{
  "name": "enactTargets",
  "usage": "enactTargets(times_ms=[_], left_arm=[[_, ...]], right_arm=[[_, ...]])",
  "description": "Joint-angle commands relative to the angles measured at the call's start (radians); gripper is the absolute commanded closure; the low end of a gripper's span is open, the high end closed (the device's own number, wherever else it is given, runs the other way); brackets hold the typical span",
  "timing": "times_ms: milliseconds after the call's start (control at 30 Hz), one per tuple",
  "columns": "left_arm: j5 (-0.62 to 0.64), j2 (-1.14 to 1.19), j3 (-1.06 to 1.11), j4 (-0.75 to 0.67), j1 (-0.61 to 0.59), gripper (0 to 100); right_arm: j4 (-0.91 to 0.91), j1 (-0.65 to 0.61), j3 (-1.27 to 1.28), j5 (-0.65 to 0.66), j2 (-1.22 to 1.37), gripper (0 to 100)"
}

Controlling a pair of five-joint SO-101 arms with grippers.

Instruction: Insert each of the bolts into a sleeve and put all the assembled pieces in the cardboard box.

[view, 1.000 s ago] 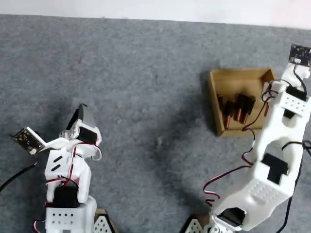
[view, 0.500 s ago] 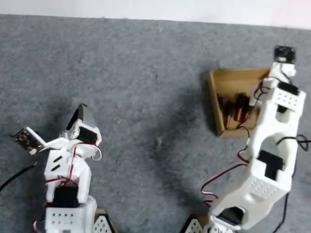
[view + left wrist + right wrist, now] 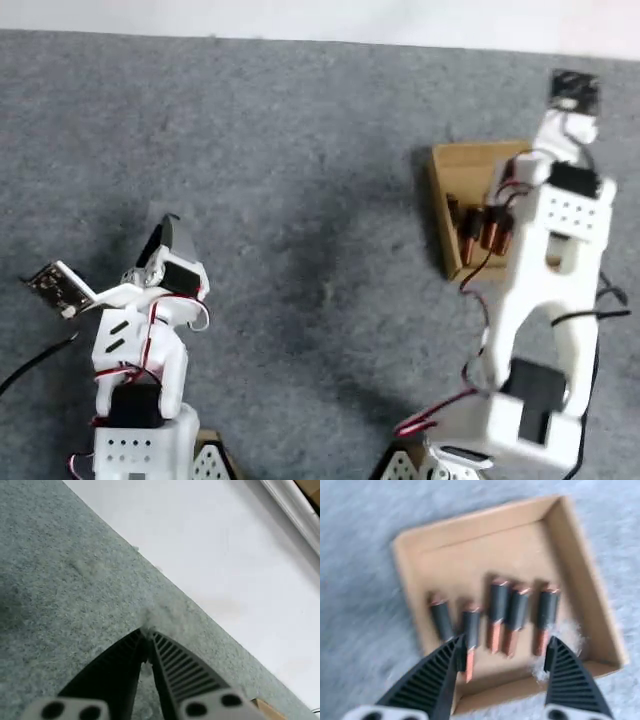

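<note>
The grey, carpet-like counter (image 3: pixel 300 150) filled the high view, with a white strip (image 3: pixel 300 15) along its far edge. The right arm (image 3: pixel 545 300) stretched from the near edge out over the far right of the counter. Its wrist covered the right part of the box (image 3: pixel 470 158) in the high view. The left arm (image 3: pixel 140 350) sat folded at the near left, well apart from the box.

The box, open-topped cardboard, rested flat on the counter. On its floor (image 3: pixel 470 555) lay five pieces (image 3: pixel 516 615) side by side, all pointing the same way. Each was a dark sleeve (image 3: pixel 498 602) with a copper bolt (image 3: pixel 495 637) through it, the head at one end and the thread sticking out at the other. Two pieces lay toward one wall and three toward the other. The third and fourth touched each other.

The right gripper (image 3: pixel 506 642) hung over the box with its fingers (image 3: pixel 430 680) wide apart and nothing between them. One fingertip overlapped the second piece in the right wrist view. That view was blurred, so it probably sat above the piece rather than on it.

The left gripper (image 3: pixel 147 635) pointed toward the counter's far edge. Its fingers (image 3: pixel 180 665) were together, tips meeting, and held nothing.
</note>
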Motion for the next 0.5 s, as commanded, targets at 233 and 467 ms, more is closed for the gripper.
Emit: enactTargets(times_ms=[233, 467], left_arm=[[-0.114, -0.007, 0.019, 0.005, 0.116, 99], [-0.114, -0.005, 0.019, 0.02, 0.136, 99]], right_arm=[[-0.444, -0.134, 0.792, -0.009, -0.593, 77.5], [-0.509, -0.171, 1.104, -0.015, -0.901, 77.5]])
